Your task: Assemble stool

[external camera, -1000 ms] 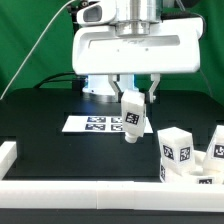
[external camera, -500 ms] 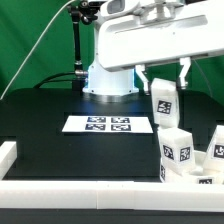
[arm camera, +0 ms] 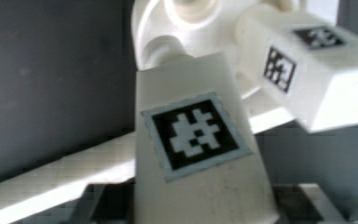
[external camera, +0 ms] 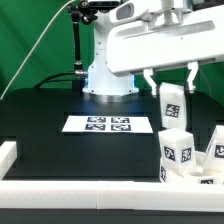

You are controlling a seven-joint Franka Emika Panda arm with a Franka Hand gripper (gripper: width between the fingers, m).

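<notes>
My gripper (external camera: 171, 82) is shut on a white stool leg (external camera: 172, 107) with a black-and-white tag and holds it upright in the air. It hangs just above another tagged leg (external camera: 176, 152) standing at the exterior view's right, near the front rail. A further leg (external camera: 217, 145) stands further right. In the wrist view the held leg (arm camera: 197, 135) fills the middle between my fingers, with a tagged leg (arm camera: 300, 65) beyond it. The round seat is partly visible in the wrist view (arm camera: 190, 25).
The marker board (external camera: 108, 124) lies flat mid-table. White border rails (external camera: 90, 186) run along the front and the left. The arm's white base (external camera: 108, 75) stands at the back.
My gripper has carried the leg up and to the exterior view's right, from over the marker board to above the standing legs. The leg now hangs upright.
</notes>
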